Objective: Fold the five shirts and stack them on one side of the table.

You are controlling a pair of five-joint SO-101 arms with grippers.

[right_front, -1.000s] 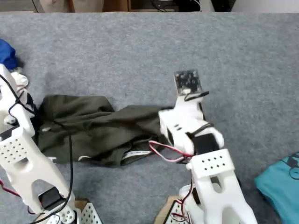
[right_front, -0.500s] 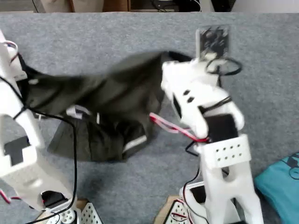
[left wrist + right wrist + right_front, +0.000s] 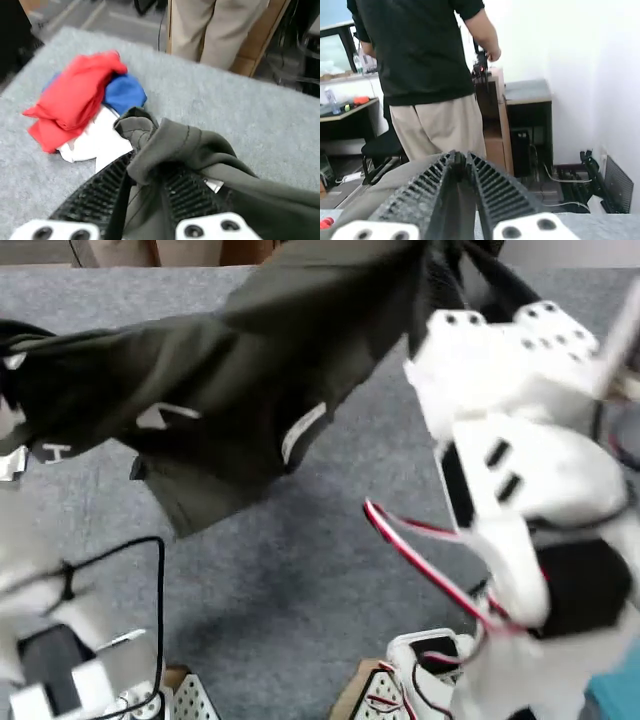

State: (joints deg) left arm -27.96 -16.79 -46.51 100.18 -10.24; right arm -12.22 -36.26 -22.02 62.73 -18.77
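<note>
Above the grey table (image 3: 300, 590), the dark shirt (image 3: 250, 370) hangs in the air, spread out wide. The left gripper (image 3: 147, 162) is clamped on a bunched fold of it, and the right gripper (image 3: 463, 157) has its fingers almost together, it seems pinching another edge, though this is hard to see. Beyond the left gripper a red shirt (image 3: 75, 95), a blue shirt (image 3: 122, 92) and a white shirt (image 3: 102, 140) lie crumpled together on the table.
</note>
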